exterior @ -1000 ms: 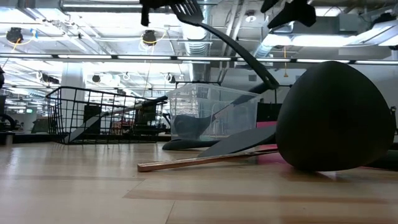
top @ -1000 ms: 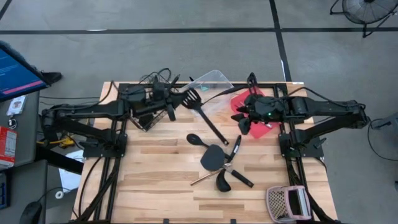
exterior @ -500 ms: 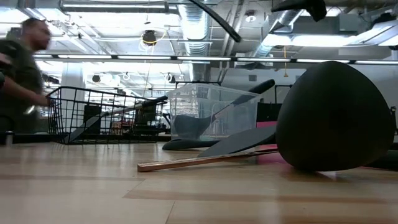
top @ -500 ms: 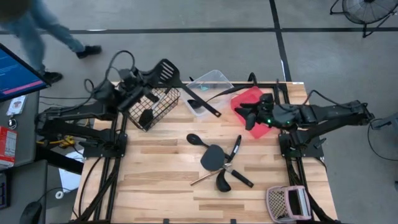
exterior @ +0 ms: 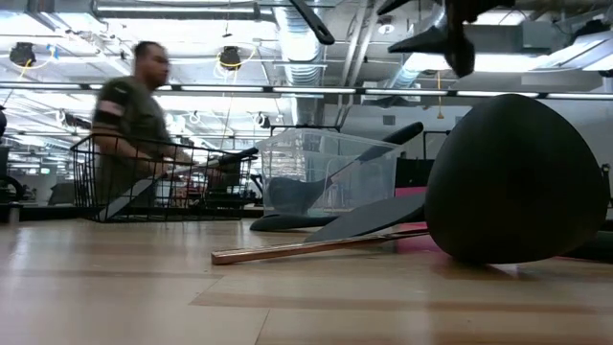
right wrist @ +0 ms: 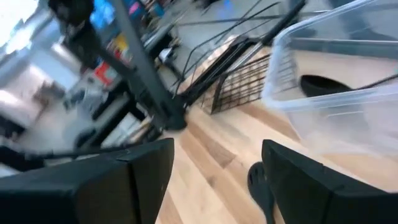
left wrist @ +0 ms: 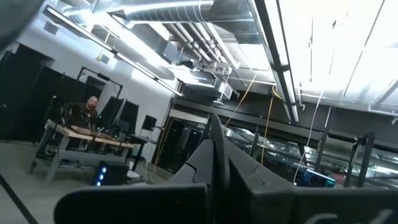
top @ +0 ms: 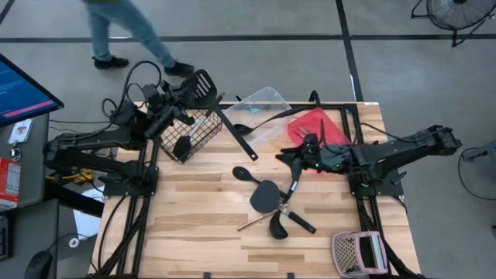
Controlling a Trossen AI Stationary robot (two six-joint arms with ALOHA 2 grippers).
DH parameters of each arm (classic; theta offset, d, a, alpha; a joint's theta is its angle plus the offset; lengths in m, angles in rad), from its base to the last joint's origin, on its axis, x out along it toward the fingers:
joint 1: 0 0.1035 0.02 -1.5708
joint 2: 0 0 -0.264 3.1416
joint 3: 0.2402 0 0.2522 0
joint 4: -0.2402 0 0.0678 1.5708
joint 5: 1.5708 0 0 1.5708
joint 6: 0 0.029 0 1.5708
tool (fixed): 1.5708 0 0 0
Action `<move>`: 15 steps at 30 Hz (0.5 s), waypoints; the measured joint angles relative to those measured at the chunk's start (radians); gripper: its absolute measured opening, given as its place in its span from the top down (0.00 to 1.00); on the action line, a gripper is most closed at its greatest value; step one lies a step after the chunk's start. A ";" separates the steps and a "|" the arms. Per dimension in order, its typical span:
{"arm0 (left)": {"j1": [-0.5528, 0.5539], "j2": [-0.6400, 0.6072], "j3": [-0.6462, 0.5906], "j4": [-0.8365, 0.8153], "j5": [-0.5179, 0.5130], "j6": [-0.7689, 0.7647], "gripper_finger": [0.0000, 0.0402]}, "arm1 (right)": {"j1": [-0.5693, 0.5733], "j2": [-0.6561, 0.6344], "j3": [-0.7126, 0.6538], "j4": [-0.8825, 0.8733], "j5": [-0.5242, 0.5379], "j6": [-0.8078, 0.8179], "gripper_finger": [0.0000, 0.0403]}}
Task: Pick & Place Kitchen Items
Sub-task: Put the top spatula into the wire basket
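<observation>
My left gripper (top: 184,99) is shut on a black slotted spatula (top: 221,116), held high over the black wire basket (top: 194,133) at the far left. A black utensil (top: 182,144) lies in the basket. My right gripper (top: 290,155) is open and empty, above the table beside the red tray (top: 316,124). Below it lie the loose utensils: a black spoon (top: 246,173), a black turner (top: 266,196), a steel-handled piece (top: 294,184), a wood-coloured stick (top: 258,222) and another spoon (top: 277,227). More black utensils (top: 246,129) rest in the clear tub (top: 265,99). My left gripper pinches the slotted spatula at its head end (top: 195,90) between its two fingers; the wrist view shows it edge-on (left wrist: 217,163), running away from the fingers. The spatula is lifted clear. Its handle slants toward the table's right, and its free end (top: 253,156) is in the air.
A pinkish-white perforated box (top: 356,253) sits at the near right corner. A person (top: 124,31) walks past beyond the table's far left edge and also shows in the low view (exterior: 134,125). Bare wood lies at the near left (top: 170,232).
My left gripper has carried the slotted spatula up and toward the far left, from beside the tub to over the basket, and has tipped upward; the handle has swung with it. My right gripper has gone from the red tray's edge toward the utensil pile and a little down.
</observation>
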 joint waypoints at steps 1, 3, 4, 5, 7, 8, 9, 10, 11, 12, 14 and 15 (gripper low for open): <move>0.000 0.000 0.000 0.003 0.000 0.000 1.00 | -0.015 0.017 -0.003 0.018 -0.033 -0.032 0.41; 0.000 0.000 0.000 0.007 0.000 -0.001 1.00 | -0.055 0.053 -0.003 0.065 -0.104 -0.097 0.41; 0.000 0.000 0.000 0.008 0.000 -0.001 1.00 | -0.075 0.075 -0.003 0.108 -0.146 -0.124 0.41; 0.000 0.000 0.000 0.007 0.000 -0.002 1.00 | -0.096 0.096 -0.003 0.162 -0.190 -0.147 0.41; 0.000 0.000 0.000 0.007 0.000 -0.002 1.00 | -0.129 0.126 -0.003 0.251 -0.282 -0.176 0.41; 0.000 0.000 0.000 0.008 0.000 -0.002 1.00 | -0.143 0.136 -0.002 0.293 -0.332 -0.187 0.41; 0.000 0.000 0.000 0.007 0.000 -0.002 1.00 | -0.156 0.144 -0.002 0.316 -0.376 -0.195 0.41; 0.000 0.000 0.000 0.007 0.001 -0.002 1.00 | -0.168 0.148 -0.002 0.323 -0.407 -0.201 0.41; 0.000 0.000 0.000 0.007 0.001 -0.002 1.00 | -0.176 0.154 -0.001 0.323 -0.424 -0.204 0.41; 0.000 0.000 0.000 0.007 0.001 -0.002 1.00 | -0.187 0.161 0.003 0.323 -0.436 -0.215 0.41; 0.000 0.000 0.000 0.006 0.001 -0.002 1.00 | -0.199 0.181 0.016 0.320 -0.439 -0.253 0.41; 0.000 0.000 0.000 0.003 0.002 -0.002 1.00 | -0.205 0.193 0.026 0.321 -0.441 -0.275 0.41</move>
